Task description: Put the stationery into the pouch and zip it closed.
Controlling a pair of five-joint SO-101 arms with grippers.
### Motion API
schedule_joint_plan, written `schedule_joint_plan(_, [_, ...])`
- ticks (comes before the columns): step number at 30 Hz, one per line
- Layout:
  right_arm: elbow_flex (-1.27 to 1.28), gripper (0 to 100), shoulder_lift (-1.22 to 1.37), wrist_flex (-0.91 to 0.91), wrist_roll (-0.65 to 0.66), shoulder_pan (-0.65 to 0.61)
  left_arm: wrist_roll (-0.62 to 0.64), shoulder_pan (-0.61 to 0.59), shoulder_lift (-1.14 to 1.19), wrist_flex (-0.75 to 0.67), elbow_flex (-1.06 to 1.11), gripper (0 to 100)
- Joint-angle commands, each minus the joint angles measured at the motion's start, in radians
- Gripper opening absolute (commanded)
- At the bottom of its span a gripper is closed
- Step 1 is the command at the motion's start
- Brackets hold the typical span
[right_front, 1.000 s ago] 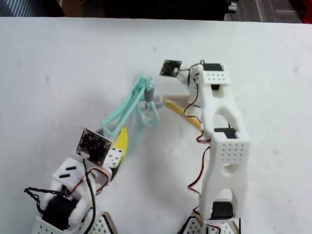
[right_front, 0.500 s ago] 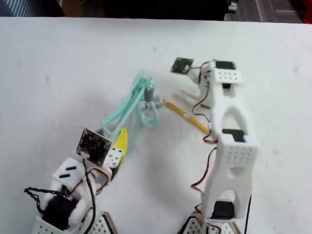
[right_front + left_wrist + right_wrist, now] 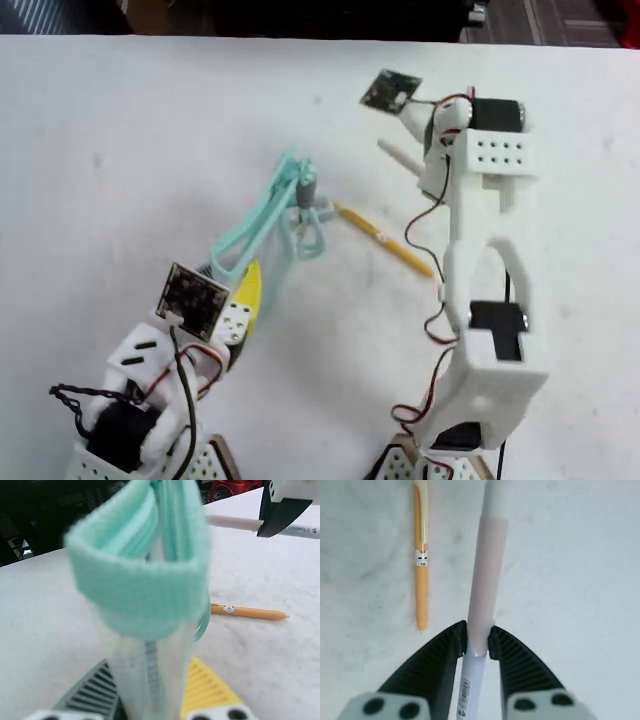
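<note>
Pouch (image 3: pixel 262 228) and orange pen (image 3: pixel 385 240) share a white table (image 3: pixel 120 130), dark room (image 3: pixel 300 15) beyond.

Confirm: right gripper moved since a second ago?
Yes. The right gripper, shut on the white pen, went from the orange pen toward the table's far edge.

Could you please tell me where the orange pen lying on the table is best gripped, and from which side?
Grip the orange pen at mid-barrel, coming straight down from above and closing across its length. It lies flat and diagonal on the table. The barrel is slim and straight, with bare surface on both sides there, while one end sits close to the pouch.
</note>
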Motion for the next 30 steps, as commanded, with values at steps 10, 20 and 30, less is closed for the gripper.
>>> schedule_joint_plan(10, [0.037, 1.7, -0.320, 0.093, -0.098, 0.002, -0.006, 0.007, 0.004, 0.006, -0.005, 3])
schedule_joint_plan(20, [0.368, 1.7, -0.700, 0.012, -0.109, -0.136, 0.087, -0.001, 0.004, 0.055, -0.052, 17])
schedule_joint_plan(30, [0.476, 1.7, -1.063, -0.130, -0.330, -0.337, 0.089, -0.001, 0.004, 0.054, -0.052, 18])
